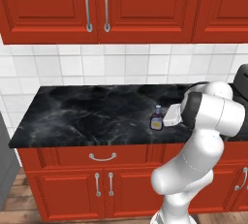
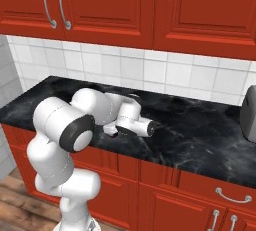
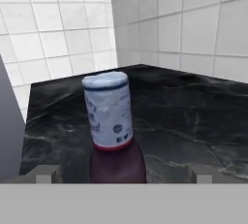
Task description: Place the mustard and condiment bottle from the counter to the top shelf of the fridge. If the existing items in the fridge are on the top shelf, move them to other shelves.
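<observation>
Left base view: purple-brown condiment bottle (image 1: 156,119), lavender cap, yellow label.

Condiment bottle (image 1: 156,118) upright on the counter (image 1: 87,116), toward its front edge, just left of the gripper (image 3: 124,173) in the left base view, with fingertips (image 3: 44,173) either side of the bottle's lower body in the hand view, apart from it. Tiled wall (image 1: 97,65) behind the counter, upper cabinets (image 1: 97,5) above it, lower cabinets (image 1: 72,184) and drawer (image 1: 101,157) beneath. Arm (image 2: 90,110) reaching low over the counter's front part; fridge (image 1: 4,169) side at the counter's left end.
</observation>
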